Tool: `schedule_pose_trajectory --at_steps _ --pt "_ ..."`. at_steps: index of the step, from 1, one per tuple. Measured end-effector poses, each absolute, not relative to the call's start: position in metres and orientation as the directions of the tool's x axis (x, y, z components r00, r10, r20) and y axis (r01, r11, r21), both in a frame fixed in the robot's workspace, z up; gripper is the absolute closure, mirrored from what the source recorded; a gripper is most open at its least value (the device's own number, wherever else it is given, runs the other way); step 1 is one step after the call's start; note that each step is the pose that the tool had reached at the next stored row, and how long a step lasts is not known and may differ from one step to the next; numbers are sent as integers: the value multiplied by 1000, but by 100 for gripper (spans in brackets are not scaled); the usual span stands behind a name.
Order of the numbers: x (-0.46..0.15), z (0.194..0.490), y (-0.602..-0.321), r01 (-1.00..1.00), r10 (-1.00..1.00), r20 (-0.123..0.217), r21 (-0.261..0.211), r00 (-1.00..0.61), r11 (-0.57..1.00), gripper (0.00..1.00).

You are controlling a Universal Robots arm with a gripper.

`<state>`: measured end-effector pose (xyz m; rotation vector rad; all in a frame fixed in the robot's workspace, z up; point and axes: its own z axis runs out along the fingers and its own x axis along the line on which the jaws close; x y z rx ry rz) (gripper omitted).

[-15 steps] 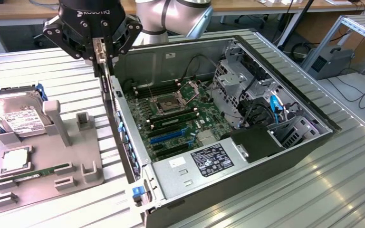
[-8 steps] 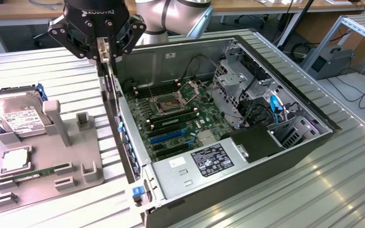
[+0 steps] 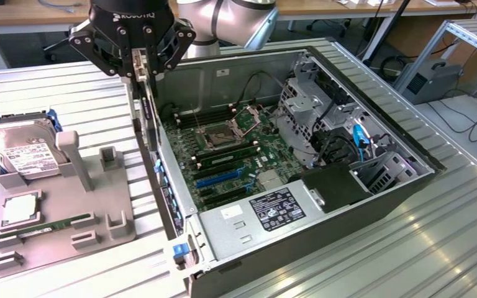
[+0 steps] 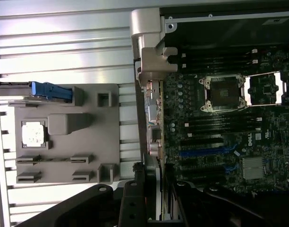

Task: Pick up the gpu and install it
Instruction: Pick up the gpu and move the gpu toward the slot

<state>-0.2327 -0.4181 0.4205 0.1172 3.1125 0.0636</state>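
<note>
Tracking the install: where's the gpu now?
The gpu hangs in the gripper, over the computer case's wall beside the grey parts holder, exterior view's left.

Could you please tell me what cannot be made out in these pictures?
gpu: exterior view, held edge-on by the gripper, so its faces are hidden.
Hard drive label: exterior view, print too small to read.
Memory stick: exterior view, too small for detail.
Gripper body: wrist view, cut off by the picture's edge.

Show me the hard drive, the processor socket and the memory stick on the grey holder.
hard drive (image 3: 27, 155): exterior view, on its white label.
processor socket (image 3: 222, 131): exterior view, on its open middle.
memory stick (image 3: 52, 225): exterior view, on the middle of its green edge.
</note>
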Motion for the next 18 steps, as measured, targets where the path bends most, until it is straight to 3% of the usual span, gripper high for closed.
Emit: schedule_pose_trajectory --at_steps 18 --pt "-221 420 -418 75 76 -25 42 -997 996 73"
